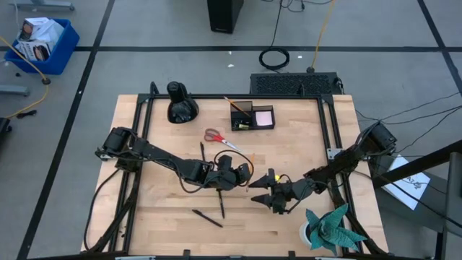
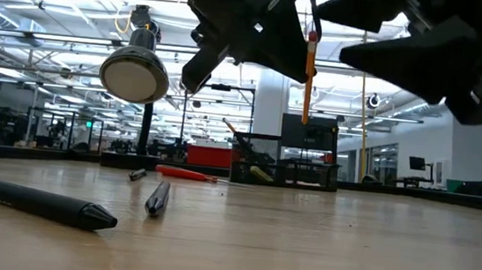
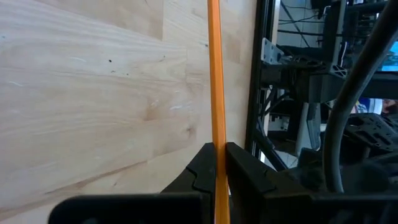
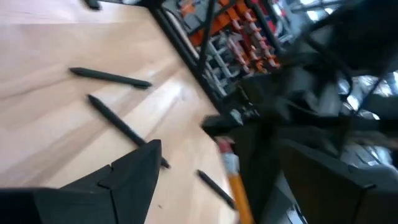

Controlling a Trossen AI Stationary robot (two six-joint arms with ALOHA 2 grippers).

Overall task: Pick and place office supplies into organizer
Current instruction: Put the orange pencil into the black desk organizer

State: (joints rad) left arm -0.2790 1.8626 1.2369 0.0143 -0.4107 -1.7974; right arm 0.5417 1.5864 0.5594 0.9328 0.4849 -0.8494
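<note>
My left gripper (image 1: 244, 175) is shut on an orange pencil (image 2: 308, 79) over the middle of the table. My right gripper (image 1: 261, 196) stands open just to its right. In the right wrist view the pencil's eraser end (image 4: 227, 158) shows ahead between my right gripper's fingers, apart from them. The black organizer (image 1: 251, 115) stands at the far edge with a pink sticky pad (image 1: 264, 115) in its tray. Red-handled scissors (image 1: 214, 136) lie flat in front of it. Three black pens (image 1: 202, 152) (image 1: 220, 203) (image 1: 207, 218) lie on the wood. My left gripper pinches the pencil's shaft (image 3: 217, 134) between its two fingers (image 3: 245, 168), near the eraser end (image 2: 312, 39). The fingers slant down and lie across the pencil. The pencil lies nearly level, its long part reaching toward the far side, its tip (image 2: 304, 121) clear of the table.
A rounded black bulbous object (image 1: 181, 106) stands at the far left. A teal paper plant (image 1: 332, 227) stands at the near right corner. Black frame rails (image 1: 330, 137) run along the table's sides. Bare wood lies at the near left.
</note>
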